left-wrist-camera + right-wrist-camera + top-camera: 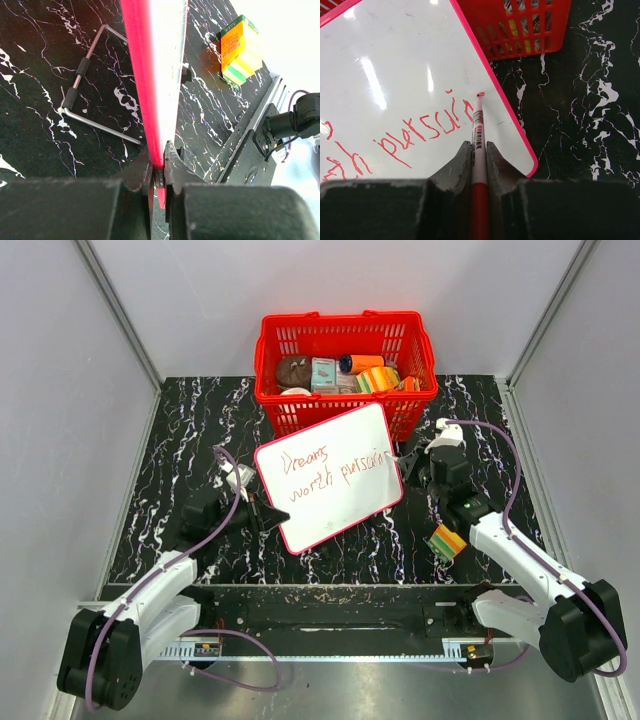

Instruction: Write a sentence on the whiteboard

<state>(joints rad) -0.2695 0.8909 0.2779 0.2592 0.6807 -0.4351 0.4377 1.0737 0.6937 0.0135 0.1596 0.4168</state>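
Note:
The whiteboard (345, 505), white with a red-pink rim, is tilted in front of the basket. My left gripper (270, 517) is shut on its lower left edge; the left wrist view shows the rim (145, 75) edge-on, pinched between the jaws of my left gripper (159, 167). The sentence (333, 471) runs in red handwriting over two lines, its last letters (420, 131) in the right wrist view. My right gripper (479, 146) is shut on a red-and-white marker (479, 127), whose tip (480, 94) rests near the board's right rim. From above, my right gripper (408, 462) sits at the board's right edge.
A red basket (410, 410) with several items stands behind the board. An orange, yellow and green block (449, 541) (240, 50) lies beside the right arm. A bent wire stand (82, 95) lies on the black marbled table (190, 430). Grey walls close both sides.

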